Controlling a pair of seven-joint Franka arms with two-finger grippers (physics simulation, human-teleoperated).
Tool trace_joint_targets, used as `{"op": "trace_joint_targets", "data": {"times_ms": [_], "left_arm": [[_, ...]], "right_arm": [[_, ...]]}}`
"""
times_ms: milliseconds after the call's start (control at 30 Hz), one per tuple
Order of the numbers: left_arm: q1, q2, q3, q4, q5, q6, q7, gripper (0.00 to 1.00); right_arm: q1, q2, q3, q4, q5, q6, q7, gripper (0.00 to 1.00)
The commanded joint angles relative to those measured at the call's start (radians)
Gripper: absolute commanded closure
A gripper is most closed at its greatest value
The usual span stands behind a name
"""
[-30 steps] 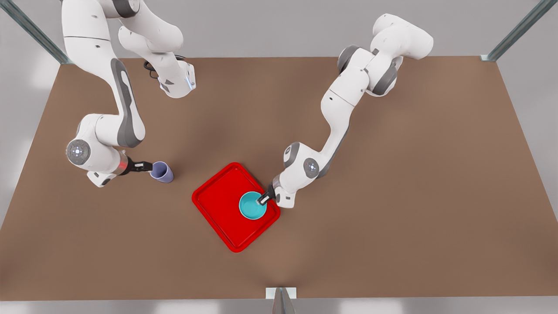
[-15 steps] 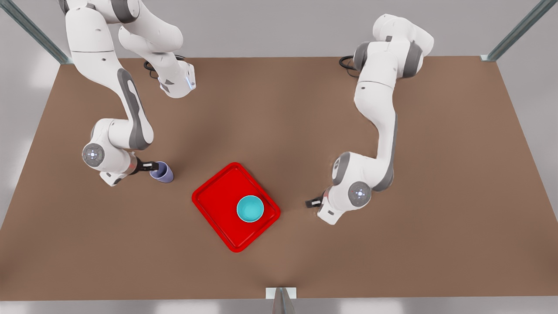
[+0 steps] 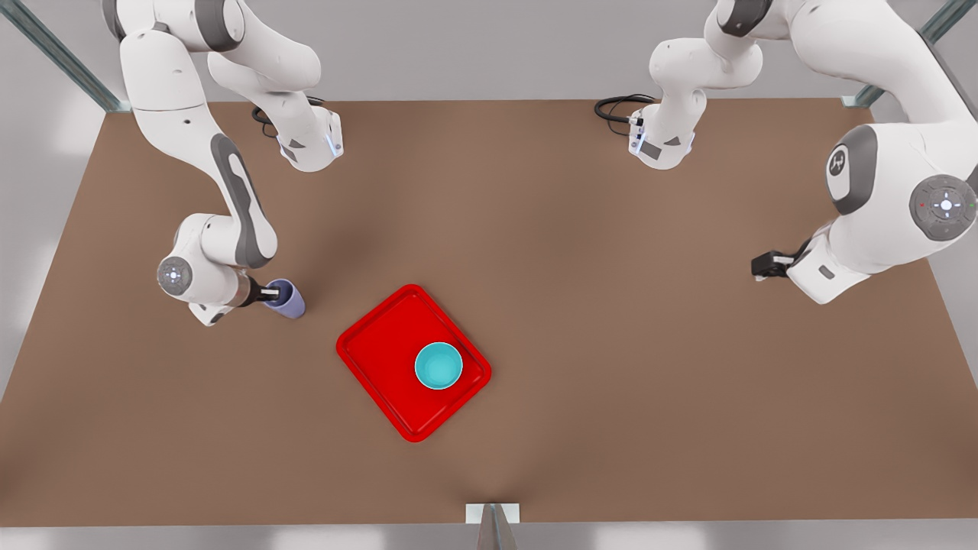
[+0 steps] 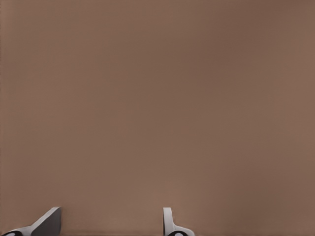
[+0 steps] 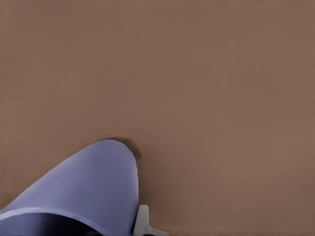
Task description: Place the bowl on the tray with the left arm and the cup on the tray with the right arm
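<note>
The left gripper (image 3: 756, 267), fingers spread and empty, has been drawn well away from the tray (image 3: 374, 347), where the bowl (image 3: 438, 366) sits. The cup (image 3: 286, 299), beside the tray, is straddled by the right gripper (image 3: 273, 291); a firm grasp cannot be told.

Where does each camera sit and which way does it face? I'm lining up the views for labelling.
Front view: high, looking down on the brown table, tray, bowl, both arms.
Left wrist view: on the raised arm at the front view's right, facing bare table; left gripper fingers apart.
Right wrist view: facing the cup; one finger beside it.
Shared: cup, right gripper, left gripper.
</note>
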Motion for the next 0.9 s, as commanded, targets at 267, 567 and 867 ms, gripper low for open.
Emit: {"op": "trace_joint_targets", "data": {"times_ms": [267,567,867], "left_arm": [[-0.008,0.032,-0.002,0.002,0.029,0.0,0.001,0.0],[-0.012,0.049,-0.003,0.003,0.026,0.005,0.004,0.0],[-0.012,0.054,-0.003,0.003,0.017,0.0,0.005,0.0]], "right_arm": [[0.004,-0.011,0.0,0.0,-0.002,0.001,-0.011,0.79],[0.101,-0.052,0.028,0.086,-0.002,-0.043,0.01,0.79],[0.214,0.069,0.127,0.314,0.002,-0.046,0.299,0.79]]}}
